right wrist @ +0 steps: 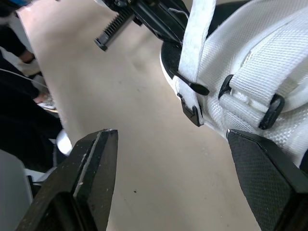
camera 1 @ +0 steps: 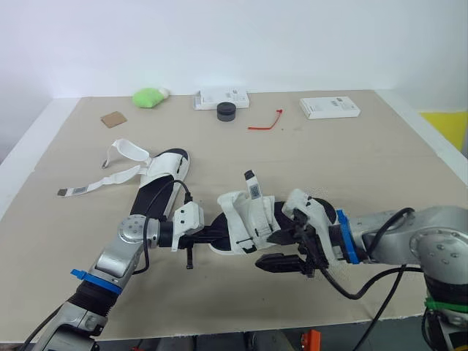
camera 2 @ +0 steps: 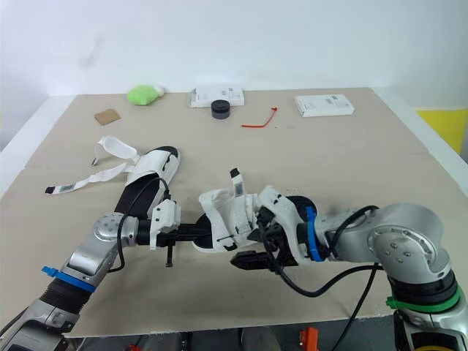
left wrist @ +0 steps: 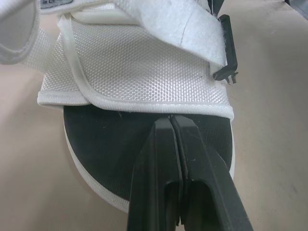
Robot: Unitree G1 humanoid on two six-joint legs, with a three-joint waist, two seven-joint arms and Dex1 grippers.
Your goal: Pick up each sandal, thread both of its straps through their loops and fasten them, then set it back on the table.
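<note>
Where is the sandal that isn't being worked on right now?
In the head views, the unfastened sandal lies on the left half of the table, straps trailing leftward, just beyond the left gripper.

Wide tan table [camera 1: 351, 168]. Along the far edge, a green lump [camera 1: 148, 96], a white box [camera 1: 221, 97] and a second box [camera 1: 329, 107]. Just in front of the first box, a black puck [camera 1: 226, 111]. Beside it, a red tie [camera 1: 267, 122]. Near the lump, a brown card [camera 1: 113, 119]. On the left, a sandal [camera 1: 164, 175] with loose straps [camera 1: 124, 150] spread out flat.
</note>
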